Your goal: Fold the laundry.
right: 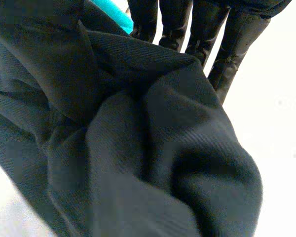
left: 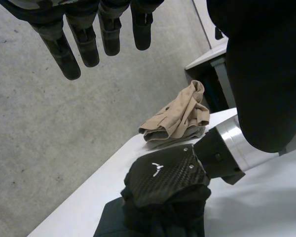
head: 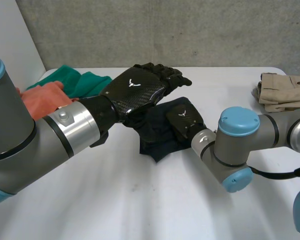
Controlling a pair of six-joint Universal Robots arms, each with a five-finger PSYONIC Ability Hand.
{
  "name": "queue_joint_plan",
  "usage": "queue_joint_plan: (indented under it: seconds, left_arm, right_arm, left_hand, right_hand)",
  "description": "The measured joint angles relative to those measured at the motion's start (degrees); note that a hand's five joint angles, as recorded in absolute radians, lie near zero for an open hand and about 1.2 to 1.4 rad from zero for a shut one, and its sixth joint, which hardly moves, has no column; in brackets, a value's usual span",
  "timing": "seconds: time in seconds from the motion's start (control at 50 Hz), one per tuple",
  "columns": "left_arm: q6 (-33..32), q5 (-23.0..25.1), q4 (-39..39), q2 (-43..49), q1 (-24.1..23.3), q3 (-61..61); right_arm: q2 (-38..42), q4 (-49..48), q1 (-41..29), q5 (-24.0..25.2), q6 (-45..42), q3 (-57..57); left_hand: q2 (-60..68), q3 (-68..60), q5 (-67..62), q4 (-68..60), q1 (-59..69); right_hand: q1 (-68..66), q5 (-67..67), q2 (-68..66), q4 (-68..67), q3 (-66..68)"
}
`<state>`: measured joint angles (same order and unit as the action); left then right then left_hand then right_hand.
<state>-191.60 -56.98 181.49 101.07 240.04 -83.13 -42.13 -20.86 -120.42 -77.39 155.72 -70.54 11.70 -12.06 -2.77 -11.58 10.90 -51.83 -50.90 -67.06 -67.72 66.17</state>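
Head view: the dark garment lies bunched mid-table, unfolded, under the right hand. The left hand hovers above it. A teal cloth and an orange cloth are heaped at the far left edge, and a beige garment sits at the far right edge.

Left wrist view: the left hand's fingers are straight and hold nothing.

Right wrist view: dark fabric is bunched against the right palm, and it is gripped.

Folding looks barely begun.

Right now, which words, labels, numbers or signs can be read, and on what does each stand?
No words or numbers are readable.
Small white emblem, no letters: on the back of the left hand.
The same emblem: on the back of the right hand.
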Motion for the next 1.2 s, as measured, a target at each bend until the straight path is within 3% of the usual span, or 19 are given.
queue_joint_plan:
  seconds: [0.16,0.22,0.36,0.52,0.7,0.94,1.2]
  left_arm:
    - [0.0,0.0,0.0,-0.2,0.7,0.1]
    - [0.0,0.0,0.0,-0.4,1.1,0.1]
    - [0.0,0.0,0.0,-0.7,1.9,0.2]
    - [0.0,0.0,0.1,-1.0,2.3,0.3]
    - [0.0,0.0,0.2,-1.0,2.2,0.3]
    - [0.0,0.0,0.2,-1.0,2.2,0.2]
    - [0.0,-0.8,0.3,-1.1,1.9,0.1]
  right_arm:
    - [1.1,-6.9,2.6,7.6,-0.4,5.5]
    - [1.0,-9.1,5.3,12.5,-0.2,9.4]
    - [0.8,-10.3,12.4,18.8,2.0,19.4]
    - [1.4,-10.7,20.3,19.3,10.8,32.4]
    - [4.2,-13.4,30.3,19.7,14.0,40.1]
    - [9.4,-21.3,43.3,26.9,13.5,33.6]
    - [8.2,-35.2,52.2,36.7,12.9,11.7]
  left_hand:
    - [0.0,0.0,0.0,0.0,0.0]
    - [0.0,0.0,0.0,0.0,0.0]
    - [0.0,0.0,0.0,0.0,0.0]
    - [0.0,0.0,0.0,0.0,0.0]
    - [0.0,0.0,0.0,0.0,0.0]
    - [0.0,0.0,0.0,0.0,0.0]
    - [0.0,0.0,0.0,0.0,0.0]
  right_hand:
    - [-1.2,-0.1,0.0,-0.3,0.6]
    - [-1.2,-0.1,0.0,-0.4,0.6]
    - [-1.2,-0.6,0.0,-0.4,0.6]
    - [-1.2,-1.5,0.0,-0.4,0.6]
    - [-1.2,-2.1,0.0,-0.4,0.6]
    - [-1.5,-2.2,0.0,-0.4,1.2]
    - [-1.5,-4.1,0.0,-0.4,1.2]
